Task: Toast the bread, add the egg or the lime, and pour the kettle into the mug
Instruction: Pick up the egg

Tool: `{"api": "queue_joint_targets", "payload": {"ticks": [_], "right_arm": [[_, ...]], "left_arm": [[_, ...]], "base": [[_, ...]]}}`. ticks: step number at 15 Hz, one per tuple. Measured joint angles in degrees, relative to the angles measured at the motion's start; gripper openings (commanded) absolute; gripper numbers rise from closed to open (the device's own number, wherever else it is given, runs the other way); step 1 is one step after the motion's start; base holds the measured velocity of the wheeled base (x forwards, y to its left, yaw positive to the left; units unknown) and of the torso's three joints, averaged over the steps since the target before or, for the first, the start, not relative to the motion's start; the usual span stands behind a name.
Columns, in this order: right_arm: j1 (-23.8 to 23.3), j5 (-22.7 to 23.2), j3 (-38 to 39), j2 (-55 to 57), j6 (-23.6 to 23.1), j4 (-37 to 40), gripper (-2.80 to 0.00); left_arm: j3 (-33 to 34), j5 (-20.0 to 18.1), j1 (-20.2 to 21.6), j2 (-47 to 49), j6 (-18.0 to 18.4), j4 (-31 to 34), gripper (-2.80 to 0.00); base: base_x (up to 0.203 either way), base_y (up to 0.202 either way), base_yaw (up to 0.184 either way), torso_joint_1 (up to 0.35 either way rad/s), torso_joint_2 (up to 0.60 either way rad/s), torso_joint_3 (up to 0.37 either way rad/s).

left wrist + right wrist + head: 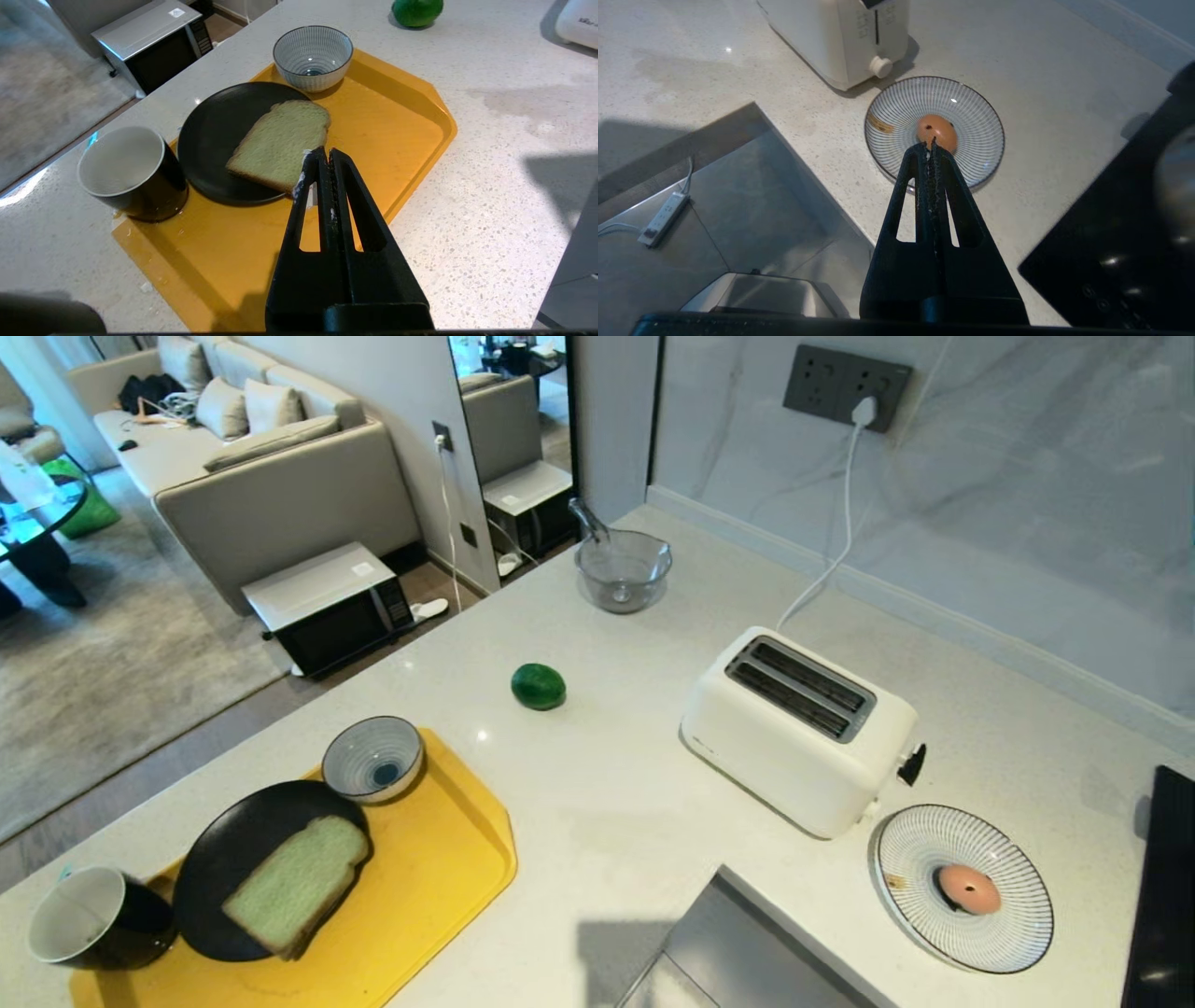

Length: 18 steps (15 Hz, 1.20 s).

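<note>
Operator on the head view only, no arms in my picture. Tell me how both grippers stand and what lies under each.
Observer: The left gripper is shut and empty, above the bread on the black plate.
Operator: Now the right one.
Observer: The right gripper is shut too, holding nothing, above the egg on the striped plate.
Operator: Report anything off my right edge.
Observer: A black appliance panel lies beside that plate.

No readable text, small dark mark on toaster [579, 21] side too blurred to make out
</note>
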Motion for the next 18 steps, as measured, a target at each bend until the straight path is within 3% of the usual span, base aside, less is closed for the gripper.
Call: {"api": "queue_joint_targets", "payload": {"ticks": [11,15,18], "right_arm": [[0.0,-0.7,-1.1,0.1,-0.1,2.3,-2.80],[0.0,-1.4,-13.5,4.0,-0.7,16.5,-2.80],[0.1,-1.7,-24.7,14.0,-6.8,27.6,-2.80]], "left_arm": [[0.0,0.0,0.0,0.0,0.0,0.0,-2.80],[0.0,0.0,0.0,0.0,0.0,0.0,-2.80],[0.0,0.0,0.0,0.0,0.0,0.0,-2.80]], "base": [[0.000,0.000,0.000,0.000,0.00,0.000],[0.000,0.000,0.000,0.000,0.00,0.000],[0.000,0.000,0.000,0.000,0.00,0.000]]}}
